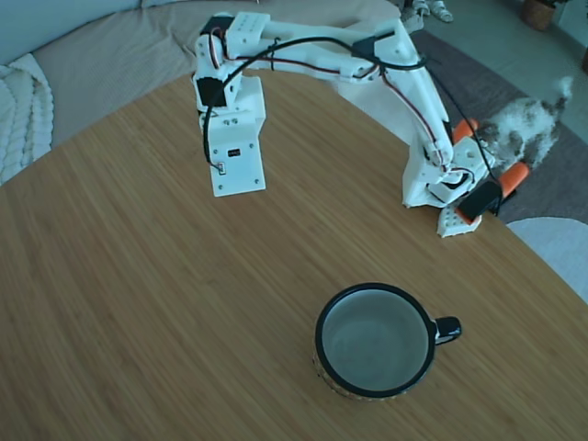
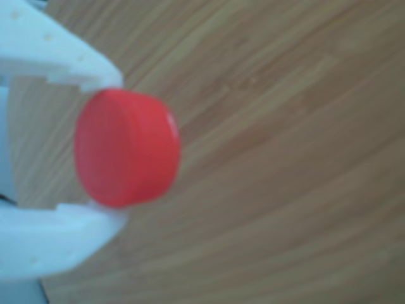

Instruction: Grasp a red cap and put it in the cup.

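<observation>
In the other view the red cap sits on its edge between two white fingers, and its rim touches both. My gripper is shut on it just over the wooden table. In the fixed view the gripper is down over the back of the table, left of centre, and the cap is hidden behind it. The cup, a black mug with a pale inside and its handle to the right, stands near the front. It is well below and to the right of the gripper in this view.
The arm's white base stands at the right edge of the round wooden table. Two orange clamp handles stick out beside the base. A fluffy animal is on the floor past the right edge. A sofa lies behind.
</observation>
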{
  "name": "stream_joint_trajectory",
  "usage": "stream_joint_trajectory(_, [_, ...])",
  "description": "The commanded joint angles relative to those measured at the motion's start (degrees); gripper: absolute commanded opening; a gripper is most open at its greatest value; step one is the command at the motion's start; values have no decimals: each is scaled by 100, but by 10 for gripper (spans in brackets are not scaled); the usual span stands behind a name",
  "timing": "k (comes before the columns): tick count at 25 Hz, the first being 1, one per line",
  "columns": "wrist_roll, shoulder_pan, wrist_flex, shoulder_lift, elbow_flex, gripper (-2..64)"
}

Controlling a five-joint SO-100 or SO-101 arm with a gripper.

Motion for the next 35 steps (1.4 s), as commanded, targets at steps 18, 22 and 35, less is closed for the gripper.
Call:
stream_joint_trajectory(18, [650, -2602, 782, 2470, -360, 91])
stream_joint_trajectory(22, [677, -3006, 853, 2742, -316, 92])
stream_joint_trajectory(35, [677, -3823, 650, 3023, -290, 95])
